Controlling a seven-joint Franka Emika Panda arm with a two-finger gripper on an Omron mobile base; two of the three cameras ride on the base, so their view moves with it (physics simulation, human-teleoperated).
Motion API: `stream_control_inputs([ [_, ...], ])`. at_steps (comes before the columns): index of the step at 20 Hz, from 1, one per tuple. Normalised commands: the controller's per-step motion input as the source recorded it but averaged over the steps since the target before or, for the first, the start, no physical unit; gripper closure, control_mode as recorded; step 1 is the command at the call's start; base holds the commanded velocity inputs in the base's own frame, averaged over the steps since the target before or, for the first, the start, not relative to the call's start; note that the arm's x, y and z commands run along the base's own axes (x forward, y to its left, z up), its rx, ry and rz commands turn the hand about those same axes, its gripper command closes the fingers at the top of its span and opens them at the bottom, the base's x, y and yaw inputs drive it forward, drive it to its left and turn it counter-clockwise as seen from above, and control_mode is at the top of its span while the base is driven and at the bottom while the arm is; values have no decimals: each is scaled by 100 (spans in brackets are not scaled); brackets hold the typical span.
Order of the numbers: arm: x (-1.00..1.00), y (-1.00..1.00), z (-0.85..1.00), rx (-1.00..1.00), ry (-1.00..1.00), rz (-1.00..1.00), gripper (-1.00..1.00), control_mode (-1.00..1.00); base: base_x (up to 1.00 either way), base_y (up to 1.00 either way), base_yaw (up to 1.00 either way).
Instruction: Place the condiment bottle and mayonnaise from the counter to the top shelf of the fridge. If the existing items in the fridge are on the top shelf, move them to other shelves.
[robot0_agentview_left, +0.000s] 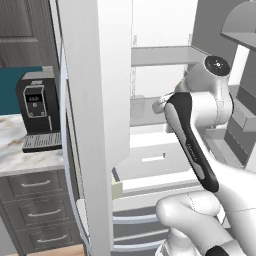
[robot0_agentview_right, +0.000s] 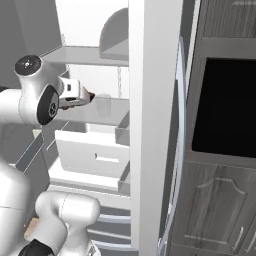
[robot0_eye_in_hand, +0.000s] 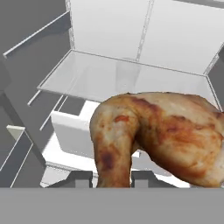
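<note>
Clamped on the browned chicken piece (robot0_eye_in_hand: 157, 135), the hand (robot0_agentview_right: 85, 96) hovers above the fridge's middle shelf (robot0_eye_in_hand: 109, 78); a loose grip risks dropping it.

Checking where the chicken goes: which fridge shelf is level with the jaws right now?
The lower glass shelf, beneath the top shelf and above the white drawer; the chicken hangs over it.

The marbled counter (robot0_agentview_left: 20, 150) bears a black coffee machine (robot0_agentview_left: 37, 112) — beside the fridge's pale shelves (robot0_eye_in_hand: 113, 76).
</note>
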Motion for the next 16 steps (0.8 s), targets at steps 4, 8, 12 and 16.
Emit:
stream_control_inputs([
  [4, 26, 11, -21, 18, 0, 0, 100, -100, 0, 0, 0],
  [8, 47, 11, -30, 9, 0, 0, 100, -100, 0, 0, 0],
  [12, 46, 14, -34, 9, 0, 0, 100, -100, 0, 0, 0],
  [16, 41, 28, -26, 4, 0, 2, 100, -100, 0, 0, 0],
])
